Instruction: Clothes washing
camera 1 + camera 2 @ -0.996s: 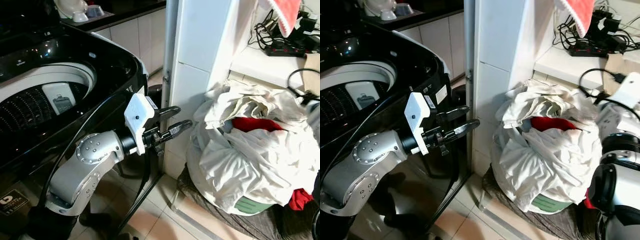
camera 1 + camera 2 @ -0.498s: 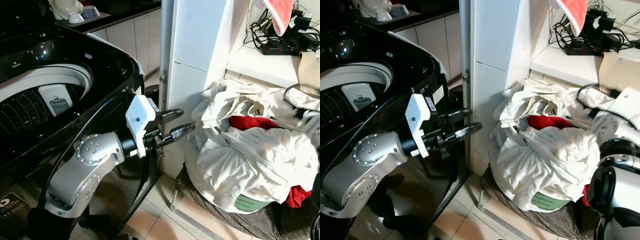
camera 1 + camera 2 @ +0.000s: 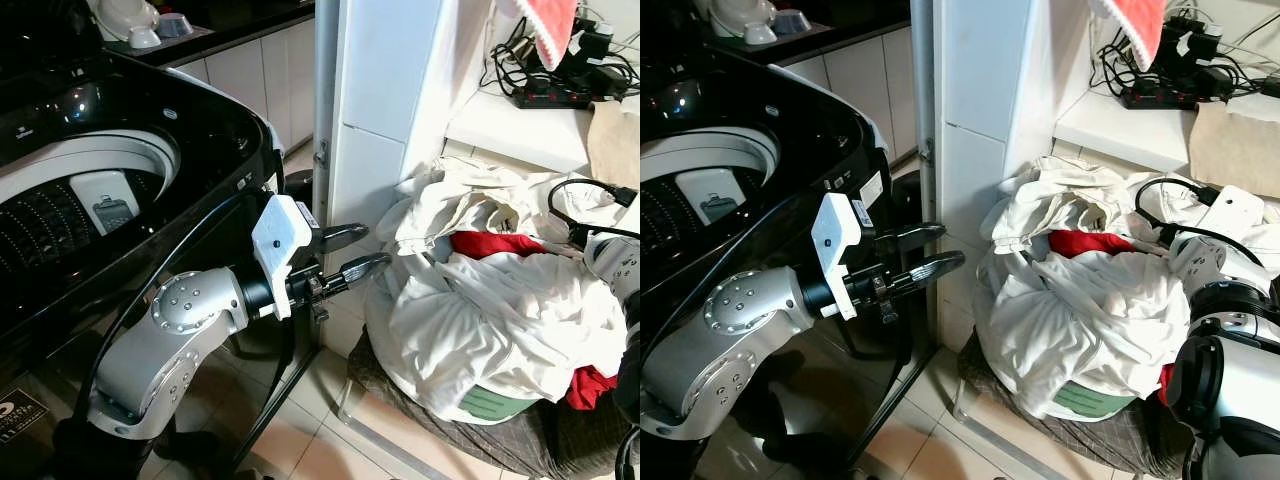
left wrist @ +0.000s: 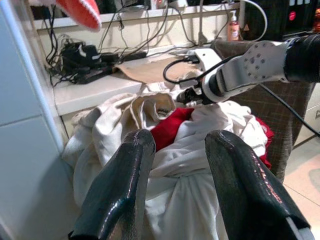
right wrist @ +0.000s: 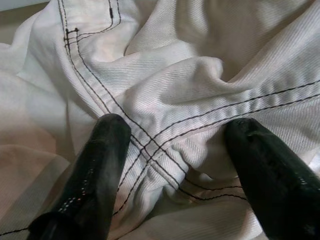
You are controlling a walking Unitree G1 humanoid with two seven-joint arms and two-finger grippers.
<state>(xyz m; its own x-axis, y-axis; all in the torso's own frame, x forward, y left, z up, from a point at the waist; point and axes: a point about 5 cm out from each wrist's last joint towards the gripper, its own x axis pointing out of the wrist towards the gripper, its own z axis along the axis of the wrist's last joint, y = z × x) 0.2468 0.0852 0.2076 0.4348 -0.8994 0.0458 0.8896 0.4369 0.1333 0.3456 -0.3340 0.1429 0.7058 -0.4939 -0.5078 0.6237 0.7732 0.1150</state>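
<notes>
A heap of white and cream clothes [image 3: 500, 300] with a red garment [image 3: 487, 244] showing near its top sat piled high in a laundry basket whose pale green wall [image 3: 488, 404] peeked out under the cloth, on a low seat beside a white tiled column [image 3: 385, 110]. The basket rested on a brown checked fabric [image 3: 520, 455] covering the seat. To the robot's left stood a glossy black top-loading washing machine [image 3: 130, 150], its lid open and its ribbed drum [image 3: 40, 215] visible below the white inner rim. The left gripper [image 3: 353, 252] was held out level beside the machine's front corner, its two long black fingers [image 4: 117, 185] spread apart and empty, pointing towards the near side of the clothes heap without touching it. The right gripper [image 5: 175, 150] was down on the far side of the heap, its white wrist housing [image 3: 1237, 210] just above the cloth; its fingers [image 5: 95, 170] were parted and pressed against a cream garment with dark double stitching [image 5: 165, 105], a fold of it lying between them, not yet clenched. On the white ledge [image 3: 520, 125] behind the basket lay a black power strip with tangled cables [image 3: 560, 80], and a red-and-white cloth [image 3: 545, 25] hung above it.
</notes>
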